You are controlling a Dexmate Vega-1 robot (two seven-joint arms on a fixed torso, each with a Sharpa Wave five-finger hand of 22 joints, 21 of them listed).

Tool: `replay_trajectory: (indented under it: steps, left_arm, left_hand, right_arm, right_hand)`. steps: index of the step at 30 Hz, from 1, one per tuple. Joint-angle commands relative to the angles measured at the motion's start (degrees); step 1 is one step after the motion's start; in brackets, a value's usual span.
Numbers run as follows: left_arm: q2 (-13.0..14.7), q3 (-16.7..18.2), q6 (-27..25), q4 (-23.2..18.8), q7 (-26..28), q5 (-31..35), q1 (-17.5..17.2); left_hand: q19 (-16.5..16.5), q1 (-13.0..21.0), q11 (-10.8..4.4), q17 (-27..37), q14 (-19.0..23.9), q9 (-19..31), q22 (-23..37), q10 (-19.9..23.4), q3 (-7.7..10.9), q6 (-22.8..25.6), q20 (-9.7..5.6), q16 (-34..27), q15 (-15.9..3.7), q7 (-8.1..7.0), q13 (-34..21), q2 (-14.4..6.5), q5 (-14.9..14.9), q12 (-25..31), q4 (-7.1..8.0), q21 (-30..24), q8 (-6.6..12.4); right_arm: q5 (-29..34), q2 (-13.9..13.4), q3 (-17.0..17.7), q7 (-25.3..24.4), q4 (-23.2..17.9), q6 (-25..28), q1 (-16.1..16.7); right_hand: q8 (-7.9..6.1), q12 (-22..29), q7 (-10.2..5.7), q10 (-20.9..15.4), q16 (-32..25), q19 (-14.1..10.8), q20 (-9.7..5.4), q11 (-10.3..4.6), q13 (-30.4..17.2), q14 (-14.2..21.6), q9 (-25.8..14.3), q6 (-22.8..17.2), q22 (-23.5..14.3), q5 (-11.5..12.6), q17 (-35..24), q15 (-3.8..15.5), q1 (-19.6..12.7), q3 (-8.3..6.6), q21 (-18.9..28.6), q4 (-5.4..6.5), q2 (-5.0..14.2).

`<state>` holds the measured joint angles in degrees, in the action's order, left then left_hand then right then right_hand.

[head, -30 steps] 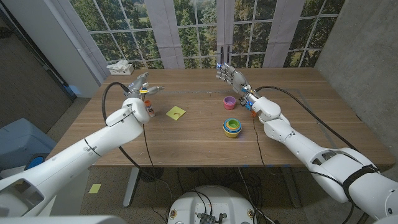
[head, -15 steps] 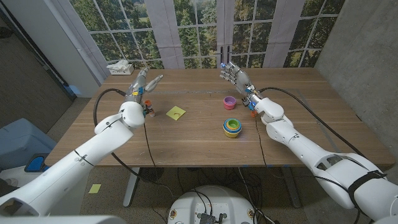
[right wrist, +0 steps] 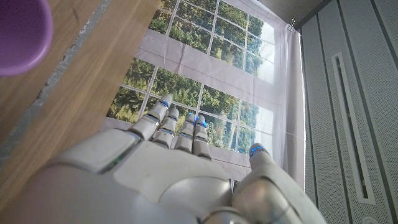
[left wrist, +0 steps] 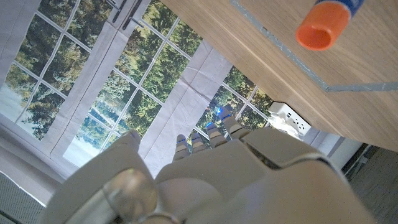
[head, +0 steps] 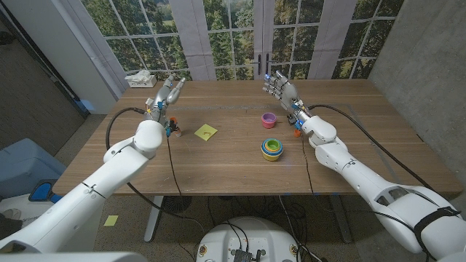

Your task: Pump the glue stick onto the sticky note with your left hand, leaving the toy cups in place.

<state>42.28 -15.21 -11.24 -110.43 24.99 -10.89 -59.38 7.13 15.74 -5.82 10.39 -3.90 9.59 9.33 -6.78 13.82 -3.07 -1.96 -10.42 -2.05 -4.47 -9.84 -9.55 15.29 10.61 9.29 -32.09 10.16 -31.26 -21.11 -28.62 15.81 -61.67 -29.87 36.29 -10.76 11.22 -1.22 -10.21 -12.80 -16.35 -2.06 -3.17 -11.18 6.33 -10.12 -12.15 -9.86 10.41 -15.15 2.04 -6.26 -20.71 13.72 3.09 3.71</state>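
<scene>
The glue stick [head: 175,132], white with an orange cap [left wrist: 317,30], stands on the wooden table [head: 218,167] just beside my left wrist. My left hand [head: 164,93] is raised above and behind it, fingers apart and pointing level towards the back, holding nothing; its palm [left wrist: 211,177] faces the wrist camera. The yellow sticky note [head: 206,132] lies a little to the right of the glue stick. A purple toy cup [head: 269,119] [right wrist: 18,28] stands alone, and a stack of coloured cups [head: 271,149] sits nearer the front. My right hand [head: 281,87] [right wrist: 168,174] is lifted behind the purple cup, fingers spread and empty.
A white box [head: 140,78] sits at the table's back left corner. Black cables run from both wrists across the table [head: 171,164]. Windows and curtains stand behind the far edge. A grey wall closes the right side.
My left hand has lifted and swung back away from the glue stick, its fingers now pointing level towards the back. The right hand has drifted slightly right and back. The cups and the note have not moved.
</scene>
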Motion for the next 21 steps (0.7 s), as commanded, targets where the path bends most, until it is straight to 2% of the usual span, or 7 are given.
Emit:
replay_trajectory:
  steps: [1,4,9,13,17,21]
  left_arm:
    - [-2.01,1.52,15.78,8.04,-9.68,-9.46,1.01]
    - [-2.17,1.36,18.07,9.45,-12.59,-11.81,1.59]
    - [-3.01,1.18,22.12,12.49,-19.28,-17.82,2.80]
    - [-3.08,0.83,23.33,13.42,-22.74,-20.89,3.45]
    - [-2.92,0.31,23.52,13.49,-23.73,-21.79,3.91]
    - [-2.39,0.00,23.41,13.21,-23.88,-21.79,4.09]
  left_hand:
    - [-0.99,-1.06,0.25,-0.12,-0.11,0.14,0.00,0.22,0.58,-0.20,-3.44,-0.33,-3.52,0.36,-0.15,-1.31,0.77,0.17,0.32,0.43,0.17]
    - [-1.80,-1.49,0.17,-0.20,-0.04,0.12,-0.05,0.27,1.05,-0.29,-5.13,-0.31,-3.56,0.47,-0.13,-1.21,1.13,0.15,0.23,0.79,0.13]
    - [-2.45,-1.69,0.16,-0.25,0.28,0.11,-0.06,0.53,1.39,-0.24,-5.85,-0.39,-3.54,0.74,-0.12,-1.20,1.35,0.22,0.15,0.97,0.16]
    - [-3.47,-1.94,-0.18,-0.33,1.27,0.10,-0.06,1.16,1.85,0.14,-6.26,-0.65,-3.64,1.11,-0.11,-1.12,1.64,0.39,0.00,1.16,0.29]
    - [-3.95,-2.04,-0.22,-0.36,1.51,0.09,-0.06,1.48,2.05,0.38,-6.35,-0.67,-3.69,1.32,-0.11,-1.05,1.76,0.47,-0.07,1.25,0.36]
    - [-4.40,-2.11,-0.34,-0.39,1.68,0.09,-0.06,1.49,2.24,0.37,-6.32,-0.65,-3.64,1.43,-0.11,-0.97,1.87,0.42,-0.18,1.34,0.32]
  right_arm:
    - [-2.10,-0.51,1.82,-1.43,-1.58,0.13,1.90]
    - [-3.13,-0.68,2.75,-1.86,-2.13,-0.21,2.78]
    - [-5.48,-0.96,4.59,-1.88,-2.74,-0.87,4.17]
    - [-8.60,-0.83,6.17,-0.06,-2.26,-1.15,4.76]
    - [-12.58,0.03,8.10,2.53,-0.54,-1.46,4.94]
    - [-13.36,1.26,9.64,1.84,0.67,-4.32,5.77]
  right_hand:
    - [0.27,-0.20,0.14,0.31,0.34,-0.22,-0.60,0.14,-0.14,-0.31,-0.14,0.15,-0.16,0.40,-0.07,2.88,0.12,0.23,-0.24,-0.18,-0.30]
    - [0.26,-0.19,0.14,0.29,0.37,-0.32,-0.64,0.14,-0.13,-0.29,-0.13,0.16,-0.15,0.42,0.00,2.85,0.18,0.26,-0.25,-0.19,-0.35]
    - [0.23,-0.16,0.10,0.24,0.43,-0.42,-0.62,0.19,-0.11,-0.22,-0.11,0.16,-0.14,0.46,0.17,2.79,0.29,0.30,-0.31,-0.24,-0.44]
    - [0.16,-0.14,-0.04,0.18,0.48,-0.54,-0.65,0.19,-0.10,-0.21,-0.11,0.04,-0.13,0.49,0.28,2.81,0.36,0.33,-0.33,-0.26,-0.47]
    - [0.06,-0.02,0.00,-0.14,0.46,-0.65,-0.61,0.21,-0.08,0.03,-0.10,-0.17,-0.12,0.52,0.44,2.81,0.46,0.36,-0.39,-0.30,-0.53]
    - [0.00,0.01,0.23,-0.24,0.49,-0.72,-0.56,0.24,-0.07,0.13,-0.09,-0.32,-0.11,0.56,0.58,2.81,0.53,0.37,-0.45,-0.35,-0.56]
